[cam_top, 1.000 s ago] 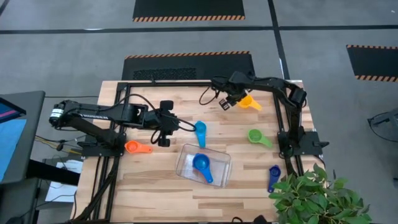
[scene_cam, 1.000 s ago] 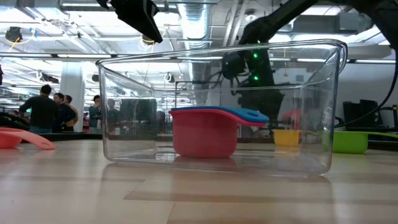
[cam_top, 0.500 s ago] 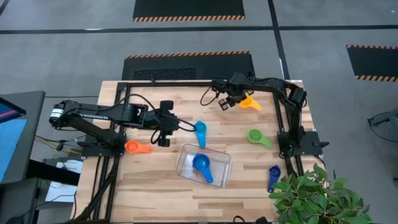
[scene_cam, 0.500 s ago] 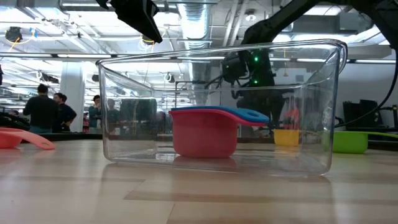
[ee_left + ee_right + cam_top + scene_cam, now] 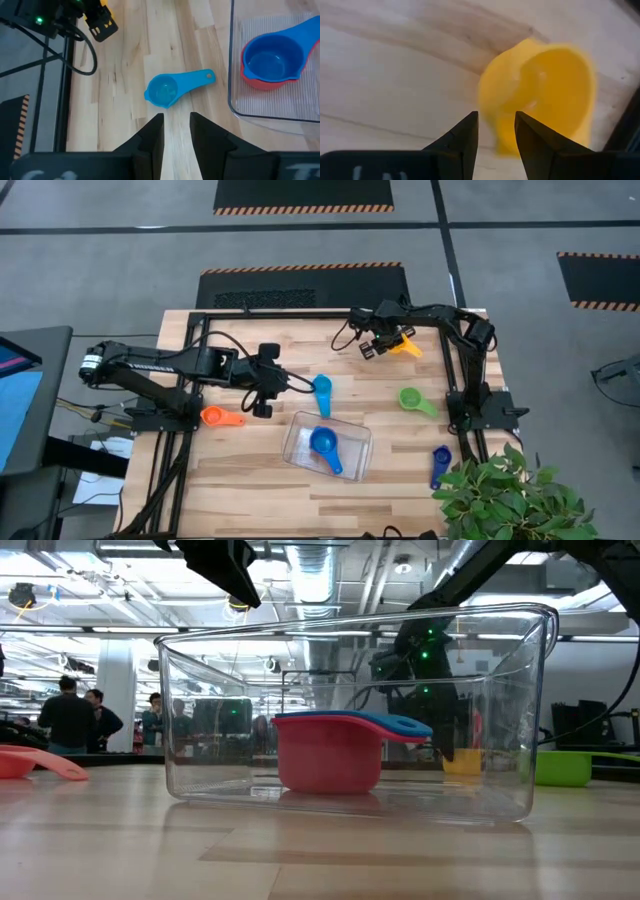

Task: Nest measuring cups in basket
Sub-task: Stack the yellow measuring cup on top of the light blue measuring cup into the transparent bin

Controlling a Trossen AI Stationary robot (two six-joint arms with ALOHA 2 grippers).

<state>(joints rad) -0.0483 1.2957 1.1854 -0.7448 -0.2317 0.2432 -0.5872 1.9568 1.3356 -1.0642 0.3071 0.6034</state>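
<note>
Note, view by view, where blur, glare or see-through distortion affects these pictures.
Right wrist view: the yellow cup is soft and blurred. Low view: the clear basket shows glints, the room visible through its walls. High view: even light, sharp. Left wrist view: the light blue cup is crisp.

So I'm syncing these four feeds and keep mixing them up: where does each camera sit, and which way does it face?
High view: above the table, looking straight down; both arms show.
Low view: at table-top height, looking level through the basket into the room; arms hang from above.
Left wrist view: on the left arm, looking down past its fingers at the light blue cup.
Right wrist view: on the right arm, close over the yellow cup.
Shared: high and left wrist views both show the light blue cup beside the basket.
</note>
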